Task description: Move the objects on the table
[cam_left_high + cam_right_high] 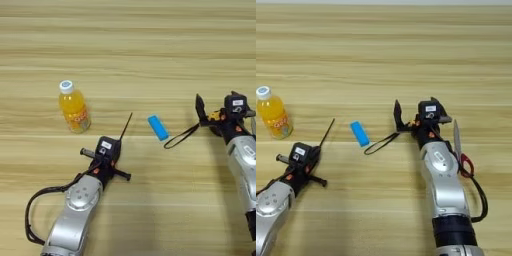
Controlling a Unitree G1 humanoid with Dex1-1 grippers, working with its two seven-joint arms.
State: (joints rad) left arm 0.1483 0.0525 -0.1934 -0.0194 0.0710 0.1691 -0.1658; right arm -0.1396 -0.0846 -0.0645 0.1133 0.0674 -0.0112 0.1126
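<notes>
Robot test bench, likely a lab: bare wooden table (150, 45), scattered small props.
</notes>
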